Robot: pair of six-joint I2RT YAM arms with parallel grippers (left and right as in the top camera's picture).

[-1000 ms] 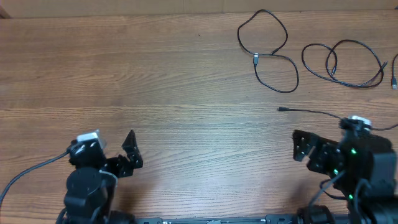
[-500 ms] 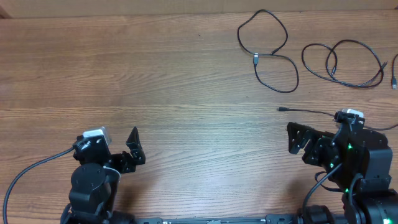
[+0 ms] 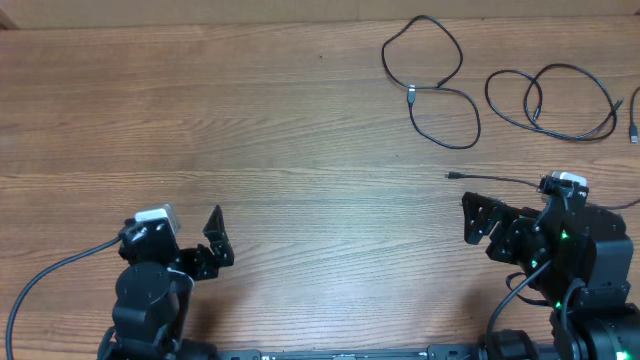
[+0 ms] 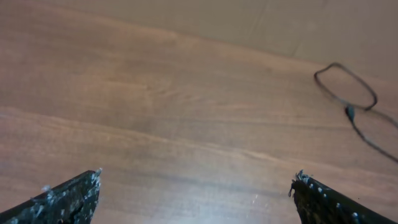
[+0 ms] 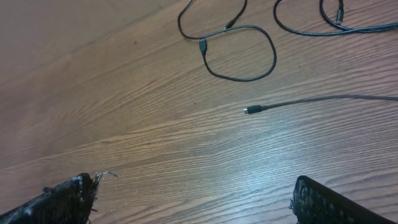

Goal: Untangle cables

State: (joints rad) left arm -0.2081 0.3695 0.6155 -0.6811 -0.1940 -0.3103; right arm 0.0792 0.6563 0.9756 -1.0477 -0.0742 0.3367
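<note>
Three thin black cables lie apart at the table's far right. A figure-eight cable is the leftmost. To its right sits a coiled cable. Nearer me, a straight cable runs left from the right edge and ends in a small plug. My right gripper is open just short of that plug, holding nothing. My left gripper is open at the near left over bare wood, far from every cable.
The wooden table stretches across the whole view. A thick black wire trails from the left wrist's camera off the near-left edge. A small loose plug end shows at the far right edge.
Over the first half second the right gripper shifted a little left and away from me, and the left wrist shifted slightly right. The right gripper is now still, but the left is still moving slowly. The cables have not moved.
</note>
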